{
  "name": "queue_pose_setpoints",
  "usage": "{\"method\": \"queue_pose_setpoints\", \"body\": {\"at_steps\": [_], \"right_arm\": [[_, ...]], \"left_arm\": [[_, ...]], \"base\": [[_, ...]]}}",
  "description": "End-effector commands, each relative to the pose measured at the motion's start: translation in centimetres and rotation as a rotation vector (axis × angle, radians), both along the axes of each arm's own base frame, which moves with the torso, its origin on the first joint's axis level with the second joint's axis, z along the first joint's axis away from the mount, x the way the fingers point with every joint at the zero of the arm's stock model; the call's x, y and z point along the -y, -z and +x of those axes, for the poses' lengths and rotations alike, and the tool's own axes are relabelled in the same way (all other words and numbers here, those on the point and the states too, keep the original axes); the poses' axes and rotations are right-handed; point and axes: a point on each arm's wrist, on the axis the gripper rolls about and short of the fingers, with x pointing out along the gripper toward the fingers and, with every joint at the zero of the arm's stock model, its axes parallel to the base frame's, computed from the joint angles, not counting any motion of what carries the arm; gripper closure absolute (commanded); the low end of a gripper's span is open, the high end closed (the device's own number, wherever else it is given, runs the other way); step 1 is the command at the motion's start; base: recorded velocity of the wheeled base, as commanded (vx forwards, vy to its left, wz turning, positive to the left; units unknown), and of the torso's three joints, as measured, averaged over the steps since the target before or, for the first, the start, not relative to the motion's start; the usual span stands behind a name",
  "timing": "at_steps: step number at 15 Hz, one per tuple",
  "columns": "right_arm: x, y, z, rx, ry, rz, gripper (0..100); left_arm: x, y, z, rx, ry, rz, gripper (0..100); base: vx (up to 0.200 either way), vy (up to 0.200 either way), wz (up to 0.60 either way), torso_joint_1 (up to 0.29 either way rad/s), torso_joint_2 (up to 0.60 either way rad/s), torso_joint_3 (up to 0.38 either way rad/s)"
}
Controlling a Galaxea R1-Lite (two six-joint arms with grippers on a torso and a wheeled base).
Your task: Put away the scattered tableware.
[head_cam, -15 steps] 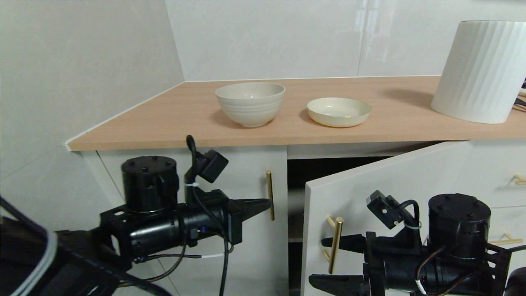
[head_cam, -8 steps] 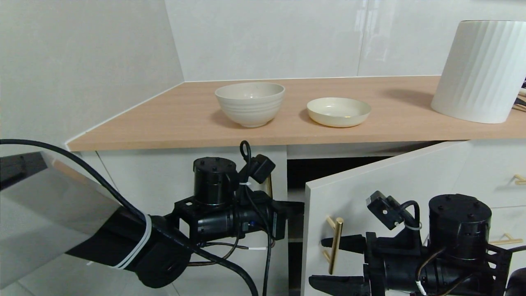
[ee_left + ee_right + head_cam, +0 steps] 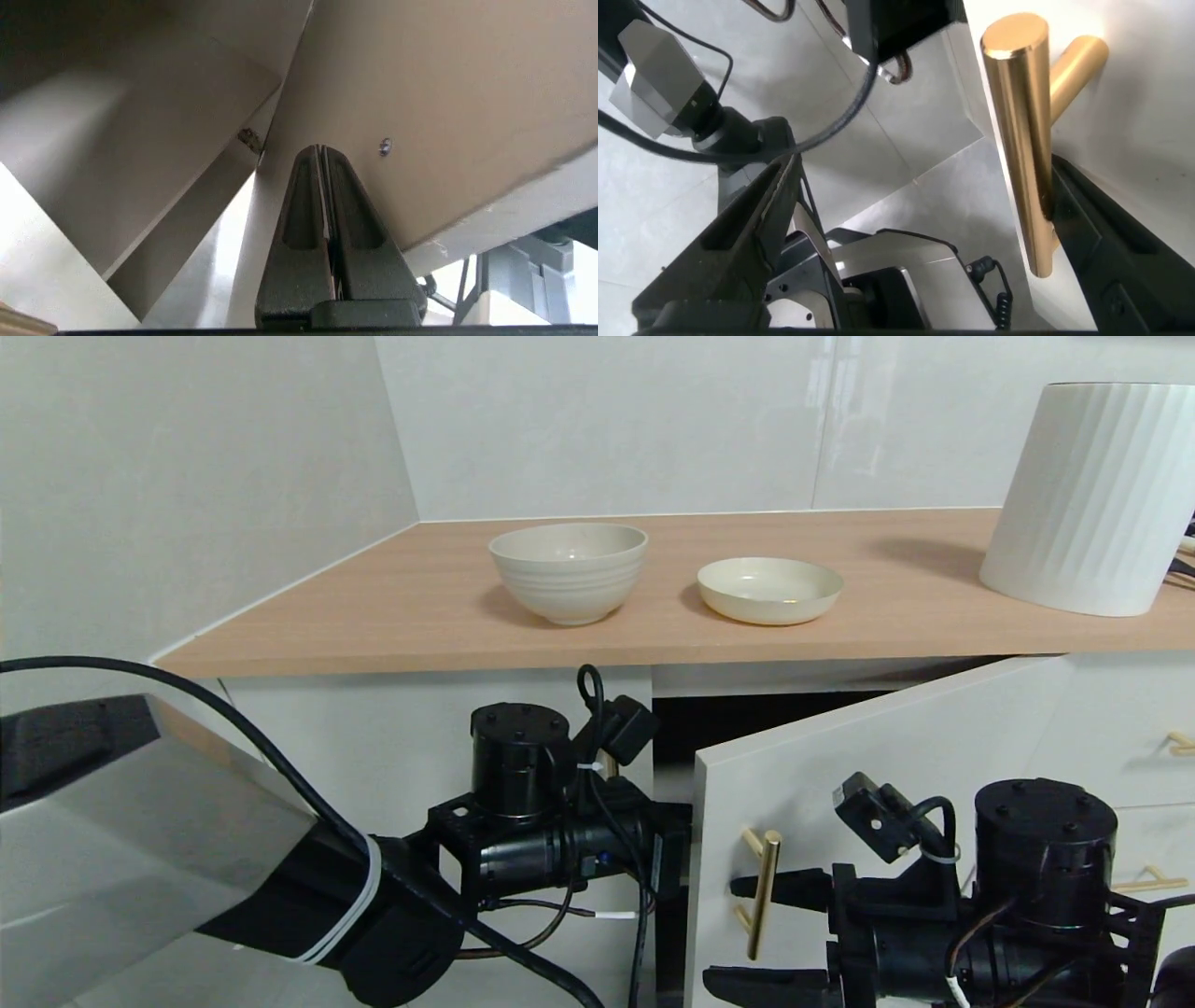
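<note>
A cream bowl [image 3: 568, 569] and a shallow cream dish [image 3: 769, 589] stand side by side on the wooden countertop [image 3: 373, 616]. Below it, the right cabinet door [image 3: 887, 747] hangs ajar. My left gripper [image 3: 680, 835] pokes into the dark gap beside that door's edge. In the left wrist view its fingers [image 3: 322, 187] are shut and empty, close to the door's inner face [image 3: 448, 121]. My right gripper [image 3: 747, 933] is open around the door's brass handle [image 3: 764, 896]. In the right wrist view the handle [image 3: 1022, 140] stands between the spread fingers of the right gripper [image 3: 924, 163].
A tall white ribbed container [image 3: 1092, 495] stands at the counter's right end. The left cabinet door [image 3: 420, 737] is closed. Brass drawer handles [image 3: 1181, 742] show at far right. A tiled wall closes the left side.
My left arm has swung right, from in front of the closed left door into the gap by the open door. The right arm, bowl and dish have stayed put.
</note>
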Motion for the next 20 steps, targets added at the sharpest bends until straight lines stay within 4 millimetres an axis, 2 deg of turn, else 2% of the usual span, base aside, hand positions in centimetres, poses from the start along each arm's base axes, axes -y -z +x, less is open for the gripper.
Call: {"method": "queue_pose_setpoints", "body": {"at_steps": [1, 4, 6, 9, 11, 15, 20], "right_arm": [[0.1, -0.1, 0.1, 0.002, 0.006, 0.001, 0], [1.2, -0.4, 0.9, 0.022, 0.062, 0.01, 0], [2.7, -0.7, 1.9, 0.07, 0.12, 0.001, 0], [4.3, -1.9, 2.6, 0.114, 0.192, 0.026, 0], [5.1, -2.0, 2.1, 0.11, 0.208, 0.023, 0], [7.1, 0.5, -1.9, 0.004, 0.203, -0.049, 0], [7.8, -0.3, -1.1, 0.037, 0.252, -0.027, 0]], "left_arm": [[0.3, 0.1, -0.2, -0.009, 0.007, -0.008, 100], [0.5, -0.1, -0.2, -0.015, 0.008, -0.023, 100], [1.0, -0.8, -0.9, 0.002, 0.032, -0.037, 100], [1.3, -0.9, -1.2, 0.002, 0.044, -0.039, 100], [1.4, -0.8, -1.1, 0.0, 0.044, -0.037, 100], [1.5, -1.0, -1.0, 0.005, 0.045, -0.044, 100], [1.5, -0.9, -1.1, -0.006, 0.045, -0.041, 100]], "base": [[0.0, 0.0, 0.0, 0.0, 0.0, 0.0], [0.0, 0.0, 0.0, 0.0, 0.0, 0.0], [0.0, 0.0, 0.0, 0.0, 0.0, 0.0], [0.0, 0.0, 0.0, 0.0, 0.0, 0.0], [0.0, 0.0, 0.0, 0.0, 0.0, 0.0], [0.0, 0.0, 0.0, 0.0, 0.0, 0.0], [0.0, 0.0, 0.0, 0.0, 0.0, 0.0]]}}
